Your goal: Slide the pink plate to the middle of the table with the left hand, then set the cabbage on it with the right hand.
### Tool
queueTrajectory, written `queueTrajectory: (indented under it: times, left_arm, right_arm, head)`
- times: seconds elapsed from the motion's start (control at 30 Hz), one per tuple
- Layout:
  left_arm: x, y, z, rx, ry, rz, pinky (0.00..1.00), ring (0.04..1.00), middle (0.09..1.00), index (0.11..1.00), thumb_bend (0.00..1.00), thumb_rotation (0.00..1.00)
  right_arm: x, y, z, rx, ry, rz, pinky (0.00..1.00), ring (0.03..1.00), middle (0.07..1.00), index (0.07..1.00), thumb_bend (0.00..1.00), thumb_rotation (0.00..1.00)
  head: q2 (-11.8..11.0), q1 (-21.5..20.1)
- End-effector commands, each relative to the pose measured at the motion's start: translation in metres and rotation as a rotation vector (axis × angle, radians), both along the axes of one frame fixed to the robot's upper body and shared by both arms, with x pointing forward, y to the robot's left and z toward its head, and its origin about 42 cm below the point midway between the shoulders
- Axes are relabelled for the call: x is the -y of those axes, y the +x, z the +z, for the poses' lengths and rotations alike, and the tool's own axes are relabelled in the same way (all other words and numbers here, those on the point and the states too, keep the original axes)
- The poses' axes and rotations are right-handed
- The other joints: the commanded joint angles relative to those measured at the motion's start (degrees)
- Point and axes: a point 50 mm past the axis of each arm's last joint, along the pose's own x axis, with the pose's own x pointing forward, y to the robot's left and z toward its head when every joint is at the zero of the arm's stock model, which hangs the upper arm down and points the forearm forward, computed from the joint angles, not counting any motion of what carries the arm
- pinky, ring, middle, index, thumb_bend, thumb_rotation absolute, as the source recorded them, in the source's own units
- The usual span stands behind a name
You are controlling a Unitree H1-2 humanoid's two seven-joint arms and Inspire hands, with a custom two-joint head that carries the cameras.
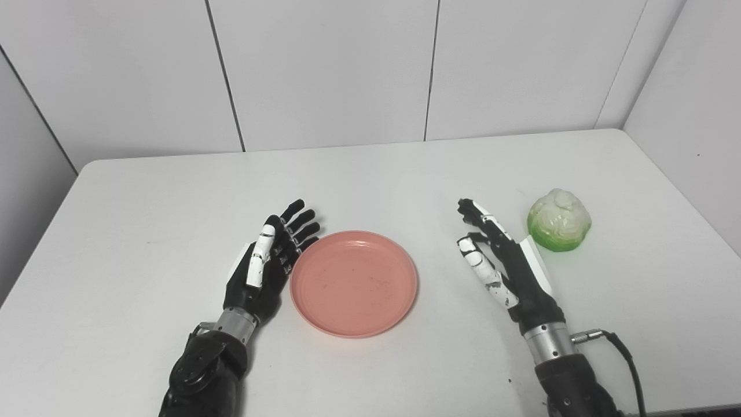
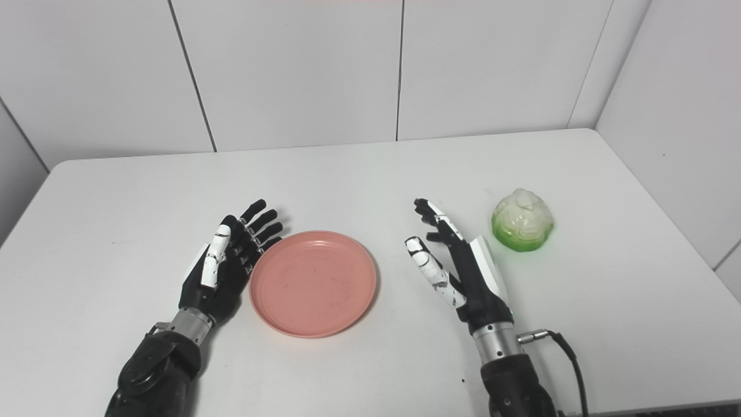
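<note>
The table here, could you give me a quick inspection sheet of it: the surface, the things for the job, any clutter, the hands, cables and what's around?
Surface: white table, a few faint marks, otherwise clean.
Job's things: pink plate lies flat near the middle, nothing on it; cabbage sits on the table to its right, apart from it.
Clutter: nothing seen.
Hands: left hand open, at the plate's left rim; right hand open, between plate and cabbage, touching neither.
Cables: one black cable plugged in at the right wrist.
Surroundings: plain white wall panels behind and at both sides.
</note>
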Motion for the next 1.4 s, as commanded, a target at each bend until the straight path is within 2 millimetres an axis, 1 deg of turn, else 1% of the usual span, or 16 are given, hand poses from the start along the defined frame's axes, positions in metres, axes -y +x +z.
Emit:
queueTrajectory:
  times: [0.0, 0.13, 0.23, 0.27, 0.37, 0.43, 0.53, 0.6, 0.7, 0.73, 0.77, 0.83, 0.93, 1.07, 1.17, 1.37]
  left_arm:
    - [-0.009, -0.01, -0.028, -0.134, 0.025, 0.012, 0.87, 0.884, 0.898, 0.885, 0.45, 1.0]
    - [-0.009, -0.008, -0.03, -0.14, 0.019, 0.012, 0.87, 0.881, 0.898, 0.886, 0.45, 1.0]
    - [-0.01, -0.007, -0.031, -0.144, 0.017, 0.015, 0.87, 0.878, 0.896, 0.885, 0.46, 1.0]
    - [-0.01, -0.007, -0.032, -0.143, 0.018, 0.017, 0.87, 0.875, 0.894, 0.882, 0.46, 1.0]
    - [-0.012, -0.006, -0.032, -0.139, 0.023, 0.018, 0.85, 0.871, 0.892, 0.878, 0.46, 1.0]
    - [-0.014, -0.006, -0.033, -0.14, 0.023, 0.016, 0.85, 0.872, 0.893, 0.878, 0.46, 1.0]
    - [-0.016, -0.006, -0.034, -0.143, 0.024, 0.013, 0.85, 0.872, 0.891, 0.874, 0.46, 1.0]
    - [-0.018, -0.005, -0.035, -0.147, 0.02, 0.012, 0.86, 0.874, 0.89, 0.873, 0.47, 1.0]
    - [-0.021, -0.004, -0.037, -0.15, 0.016, 0.011, 0.85, 0.871, 0.885, 0.868, 0.47, 1.0]
    - [-0.021, -0.004, -0.037, -0.151, 0.015, 0.011, 0.85, 0.871, 0.885, 0.868, 0.47, 1.0]
    - [-0.022, -0.004, -0.037, -0.152, 0.015, 0.011, 0.85, 0.87, 0.884, 0.868, 0.47, 1.0]
    - [-0.023, -0.004, -0.036, -0.153, 0.014, 0.011, 0.85, 0.87, 0.884, 0.87, 0.48, 1.0]
    - [-0.025, -0.003, -0.037, -0.154, 0.012, 0.01, 0.85, 0.87, 0.885, 0.871, 0.47, 1.0]
    - [-0.028, -0.003, -0.037, -0.154, 0.016, 0.009, 0.85, 0.868, 0.884, 0.867, 0.46, 1.0]
    - [-0.03, -0.003, -0.037, -0.154, 0.012, 0.009, 0.85, 0.868, 0.883, 0.867, 0.46, 1.0]
    - [-0.035, -0.002, -0.038, -0.152, 0.016, 0.014, 0.85, 0.865, 0.879, 0.866, 0.46, 1.0]
  right_arm:
    - [0.002, 0.006, 0.028, 0.085, -0.023, -0.008, 0.77, 0.853, 0.867, 0.877, 0.4, 1.0]
    - [0.01, 0.008, 0.044, 0.137, -0.063, -0.032, 0.76, 0.832, 0.857, 0.88, 0.36, 1.0]
    - [0.016, 0.011, 0.05, 0.148, -0.081, -0.057, 0.78, 0.84, 0.864, 0.883, 0.41, 1.0]
    - [0.017, 0.011, 0.052, 0.152, -0.091, -0.068, 0.78, 0.841, 0.861, 0.877, 0.45, 1.0]
    - [0.022, 0.014, 0.061, 0.175, -0.138, -0.086, 0.79, 0.848, 0.865, 0.879, 0.5, 1.0]
    - [0.023, 0.014, 0.067, 0.19, -0.171, -0.097, 0.78, 0.844, 0.868, 0.876, 0.5, 1.0]
    - [0.027, 0.015, 0.076, 0.227, -0.243, -0.13, 0.74, 0.832, 0.861, 0.872, 0.56, 1.0]
    - [0.03, 0.016, 0.08, 0.24, -0.269, -0.159, 0.75, 0.832, 0.863, 0.874, 0.59, 0.99]
    - [0.037, 0.017, 0.085, 0.25, -0.287, -0.196, 0.78, 0.857, 0.892, 0.895, 0.69, 0.87]
    - [0.04, 0.018, 0.087, 0.252, -0.294, -0.217, 0.78, 0.858, 0.894, 0.895, 0.69, 0.86]
    - [0.044, 0.019, 0.089, 0.258, -0.306, -0.24, 0.78, 0.855, 0.897, 0.895, 0.73, 0.83]
    - [0.053, 0.021, 0.09, 0.274, -0.332, -0.283, 0.78, 0.859, 0.9, 0.899, 0.79, 0.77]
    - [0.067, 0.025, 0.089, 0.259, -0.348, -0.334, 0.76, 0.87, 0.926, 0.942, 0.88, 0.69]
    - [0.081, 0.028, 0.088, 0.213, -0.375, -0.397, 0.72, 0.853, 0.933, 0.961, 0.94, 0.67]
    - [0.089, 0.03, 0.087, 0.181, -0.385, -0.427, 0.79, 0.899, 0.955, 0.975, 0.98, 0.65]
    - [0.101, 0.031, 0.081, 0.13, -0.4, -0.47, 0.8, 0.919, 0.973, 1.0, 1.0, 0.63]
  head:
    - [-0.1, 0.1]
    - [0.0, -1.0]
    - [0.0, -2.0]
    - [0.0, -2.0]
    - [0.1, -3.0]
    - [0.1, -3.6]
    - [0.2, -4.6]
    - [0.3, -4.9]
    - [0.3, -5.2]
    - [0.4, -5.3]
    - [0.4, -5.5]
    - [0.5, -5.9]
    - [0.5, -6.3]
    - [0.7, -6.9]
    - [0.7, -7.3]
    - [0.9, -8.1]
